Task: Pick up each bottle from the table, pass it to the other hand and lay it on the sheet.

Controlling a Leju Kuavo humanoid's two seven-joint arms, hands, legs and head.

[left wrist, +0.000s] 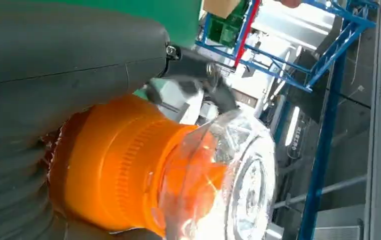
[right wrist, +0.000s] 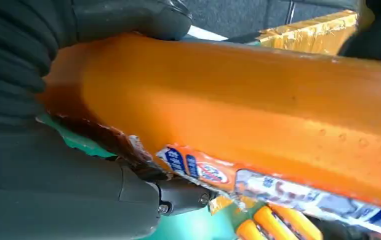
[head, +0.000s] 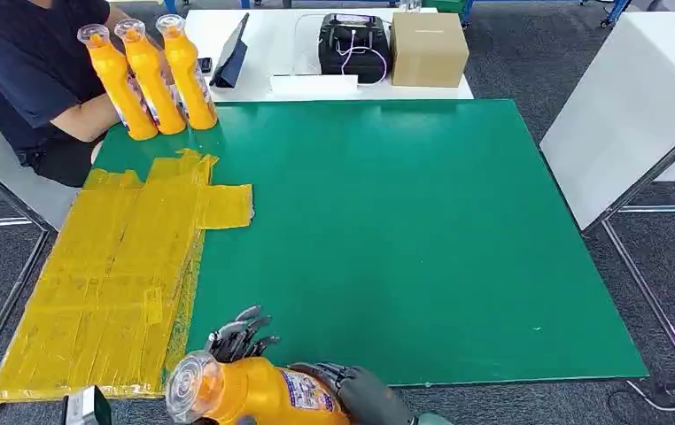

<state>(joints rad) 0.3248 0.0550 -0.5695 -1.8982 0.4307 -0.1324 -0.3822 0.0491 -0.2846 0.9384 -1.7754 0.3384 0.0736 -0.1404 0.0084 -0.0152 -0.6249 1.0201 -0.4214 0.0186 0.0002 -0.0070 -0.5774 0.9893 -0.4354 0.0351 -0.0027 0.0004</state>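
An orange bottle (head: 263, 394) with a clear cap lies sideways in the air at the near edge of the green mat (head: 387, 221), cap toward the yellow sheet (head: 121, 266). My right hand (head: 360, 390) grips its labelled body (right wrist: 253, 100), thumb and fingers (right wrist: 178, 197) wrapped around it. My left hand (head: 241, 335) holds the neck end, with its dark fingers showing behind the bottle. In the left wrist view its thumb (left wrist: 53, 60) lies over the orange neck (left wrist: 128, 170). Three more orange bottles (head: 148, 80) stand upright at the mat's far left corner.
A person (head: 24, 71) in a dark shirt sits at the far left, beside the standing bottles. Behind the mat, a white table carries a cardboard box (head: 429, 49), a black device (head: 352, 44) and a tablet (head: 232, 53). Another white table (head: 626, 106) stands to the right.
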